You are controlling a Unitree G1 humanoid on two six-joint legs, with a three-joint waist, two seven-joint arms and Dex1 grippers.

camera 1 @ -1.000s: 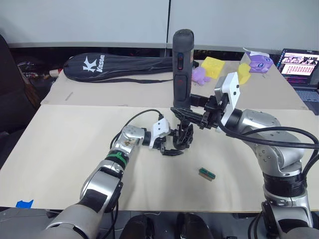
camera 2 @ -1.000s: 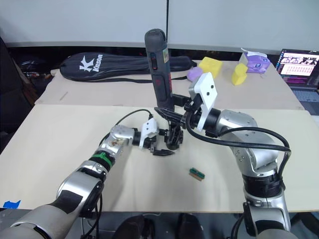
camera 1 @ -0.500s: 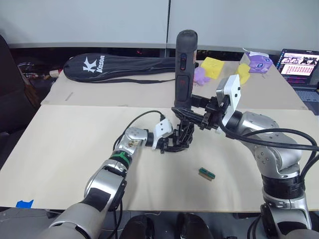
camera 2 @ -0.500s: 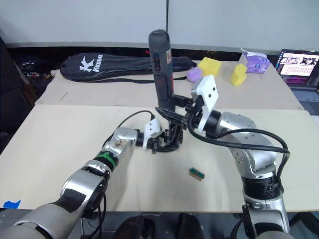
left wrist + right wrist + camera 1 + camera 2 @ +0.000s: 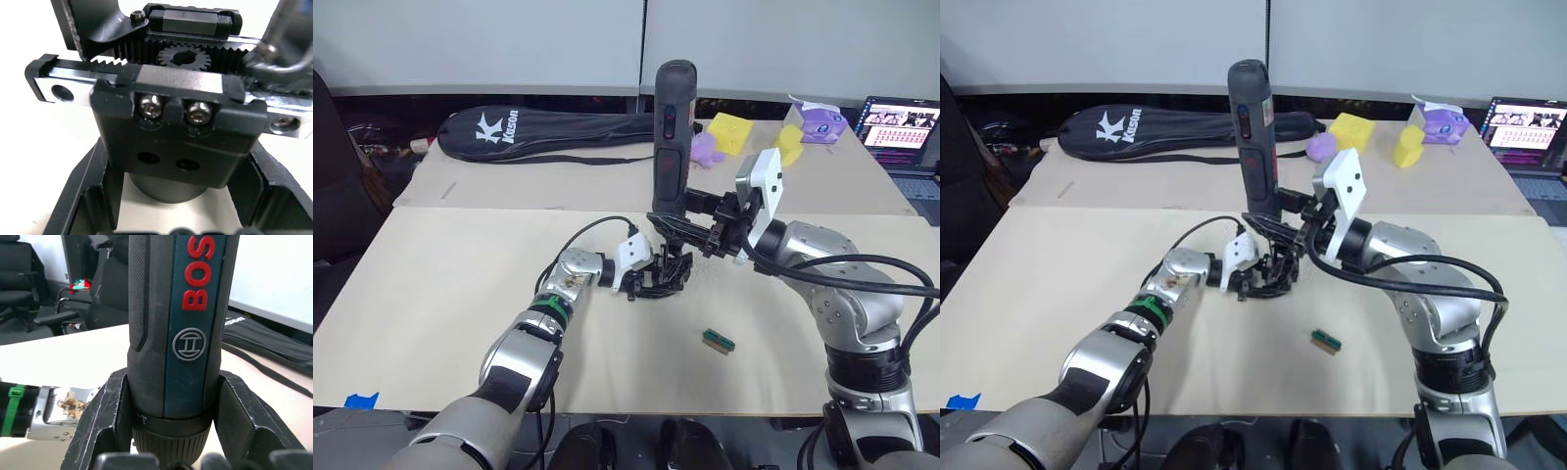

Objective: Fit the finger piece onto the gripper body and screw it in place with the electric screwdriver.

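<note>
The gripper body (image 5: 670, 272) rests on the near table, a black block of linkages. Up close it shows a toothed rack, a gear and a block with two screws (image 5: 175, 111). My left gripper (image 5: 646, 281) reaches in from the left, its fingers (image 5: 85, 196) pressed against both sides of the body. The electric screwdriver (image 5: 672, 137) stands upright over the body with its bit pointing down. My right gripper (image 5: 693, 221) is shut around its lower barrel (image 5: 171, 357). I cannot pick out the finger piece from the body's black parts.
A small green block (image 5: 719, 341) lies on the table to the right, nearer to me than the body. On the far table lie a long black racket bag (image 5: 538, 132), yellow blocks (image 5: 732, 132), a purple toy (image 5: 707, 147) and a laptop (image 5: 904, 127).
Over the last second my left gripper slid right, and its fingers now clasp the gripper body. The screwdriver leaned slightly right, then came back.
</note>
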